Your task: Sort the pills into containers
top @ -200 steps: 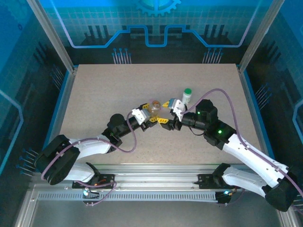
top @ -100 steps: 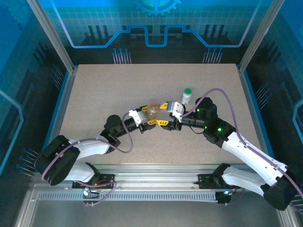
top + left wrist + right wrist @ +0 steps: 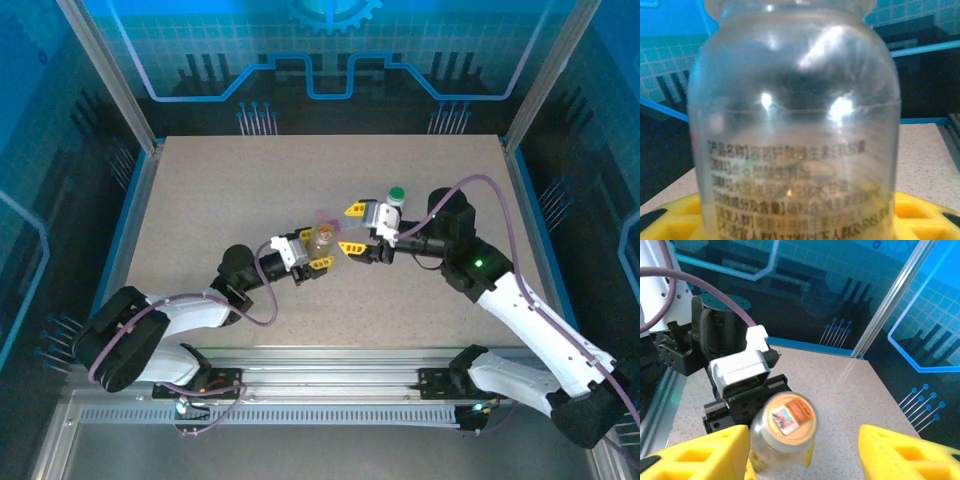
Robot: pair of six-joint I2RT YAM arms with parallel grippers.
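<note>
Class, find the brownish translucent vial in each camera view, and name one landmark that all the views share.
Top external: vial mid-picture, in the left gripper.
Left wrist: vial central, close up.
Right wrist: vial at bottom centre, seen from above.
Shared landmark: the speckled table.
</note>
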